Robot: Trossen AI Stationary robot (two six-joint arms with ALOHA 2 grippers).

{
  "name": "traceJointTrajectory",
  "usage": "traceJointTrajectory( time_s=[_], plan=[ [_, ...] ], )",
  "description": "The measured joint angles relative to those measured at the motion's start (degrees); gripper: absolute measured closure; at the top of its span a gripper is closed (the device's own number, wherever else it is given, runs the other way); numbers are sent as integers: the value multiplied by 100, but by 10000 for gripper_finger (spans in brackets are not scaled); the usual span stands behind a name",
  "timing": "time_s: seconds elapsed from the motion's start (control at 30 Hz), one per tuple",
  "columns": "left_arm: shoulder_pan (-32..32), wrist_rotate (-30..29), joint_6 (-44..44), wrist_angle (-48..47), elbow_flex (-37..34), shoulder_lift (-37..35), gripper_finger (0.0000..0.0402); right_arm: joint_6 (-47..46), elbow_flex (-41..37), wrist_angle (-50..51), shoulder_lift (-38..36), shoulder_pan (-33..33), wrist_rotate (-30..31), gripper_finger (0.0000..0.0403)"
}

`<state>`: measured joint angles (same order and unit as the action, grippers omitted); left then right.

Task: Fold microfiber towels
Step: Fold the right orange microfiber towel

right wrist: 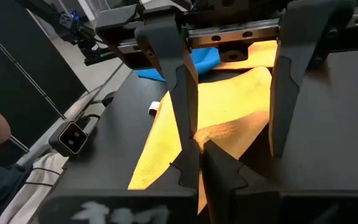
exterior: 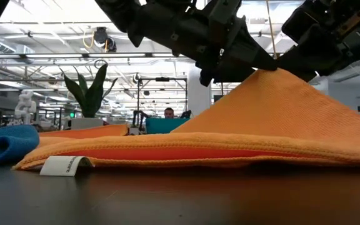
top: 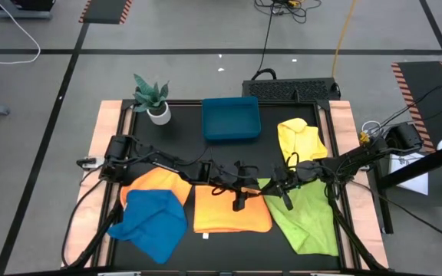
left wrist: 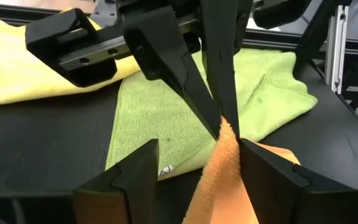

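meanwhile, at the middle of the bench, the two end effectors meet nose to nose over the folded orange towel. the right end effector is closed, pinching a raised corner of that orange towel into a peak; the left end effector stands with its fingers spread wide on either side of the same peak, not gripping it. just beside, the lime green towel lies spread under the right arm, and the yellow towel is bunched behind it. a second orange towel and the blue towel overlap on the left arm's side. farther back sit the teal tray and a potted plant, well apart from the end effectors.
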<state>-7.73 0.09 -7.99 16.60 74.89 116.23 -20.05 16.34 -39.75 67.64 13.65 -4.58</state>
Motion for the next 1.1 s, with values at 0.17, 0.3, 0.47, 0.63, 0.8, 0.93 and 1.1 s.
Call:
traceJointTrajectory(
  time_s=[0.17, 0.3, 0.47, 0.63, 0.8, 0.93, 1.1],
  plan=[
    [0, 231, 0, -2, 0, -1, 207, 0, 0, -26, 0, 0, -2, 403],
    [0, 448, 10, -4, 0, -1, 262, -9, 0, -26, 0, 0, -11, 402],
    [0, 482, 287, -4, 0, -1, 358, -22, 1, -18, 0, 0, -32, 391],
    [-2, 480, 454, 57, -10, -16, 391, -22, 16, 199, -8, -2, -282, 359],
    [0, 124, 538, 153, -4, -168, 396, -116, 0, 649, 10, 102, -305, 298],
    [7, -7, 552, 66, -5, -211, 398, -158, 2, 793, 43, 354, -215, 244],
    [4, -188, 623, -276, 0, -495, 398, -209, 1, 831, 140, 703, 4, 200]
  ],
)
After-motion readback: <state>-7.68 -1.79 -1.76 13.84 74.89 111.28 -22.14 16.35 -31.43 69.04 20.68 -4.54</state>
